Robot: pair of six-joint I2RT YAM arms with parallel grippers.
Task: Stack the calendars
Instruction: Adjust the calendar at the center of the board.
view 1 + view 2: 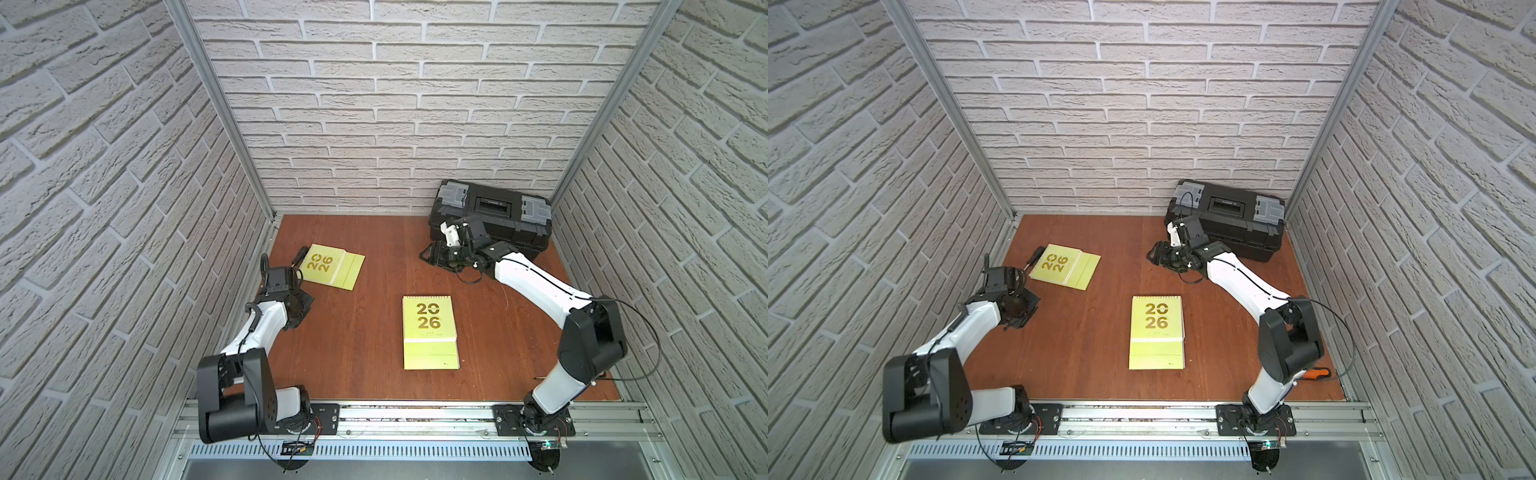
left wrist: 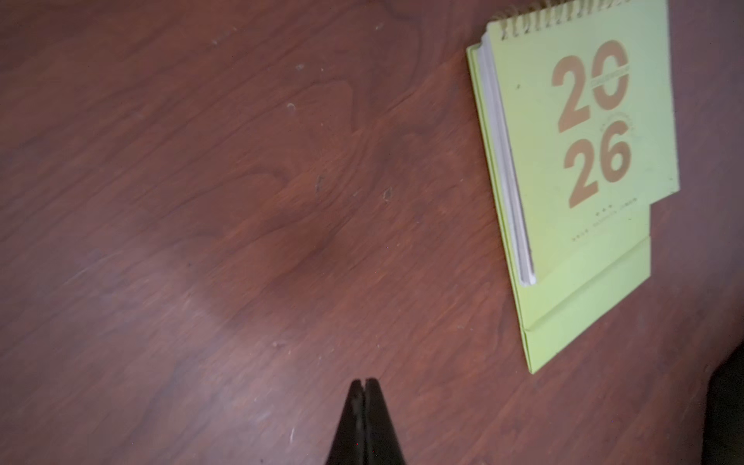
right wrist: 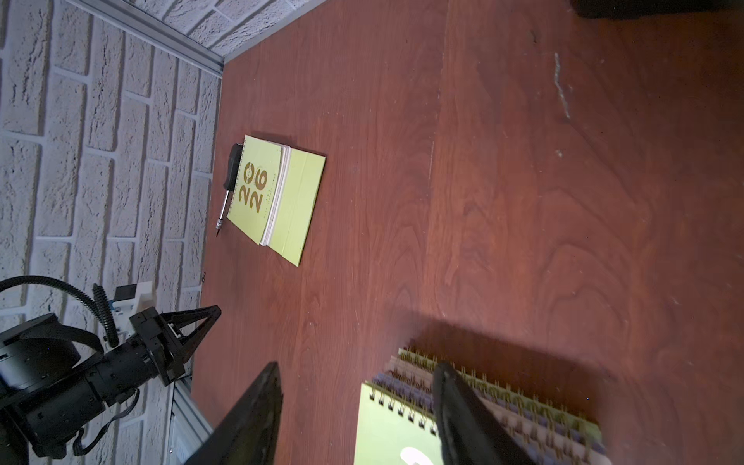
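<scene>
The brown wooden table fills the floor of the brick-walled cell; a black toolbox with grey latches sits in its far right corner, against the back wall. A stack of calendars lies flat near the middle of the table, a lime-green one with gold "2026" on top and its spiral edge toward the back wall; in the right wrist view the stack shows several staggered spiral bindings, green, lavender and beige. A lone lime-green calendar lies flat at the far left of the table, turned at an angle, well apart from the stack. The right end effector hangs between the toolbox and the stack with its fingers spread and nothing between them; one finger crosses in front of the stack's bindings in that view, but whether it touches them I cannot tell. The left end effector is over bare wood on the left side, near the lone calendar, its fingers pressed together and holding nothing. A black-handled screwdriver lies just beside the lone calendar's spiral edge.
</scene>
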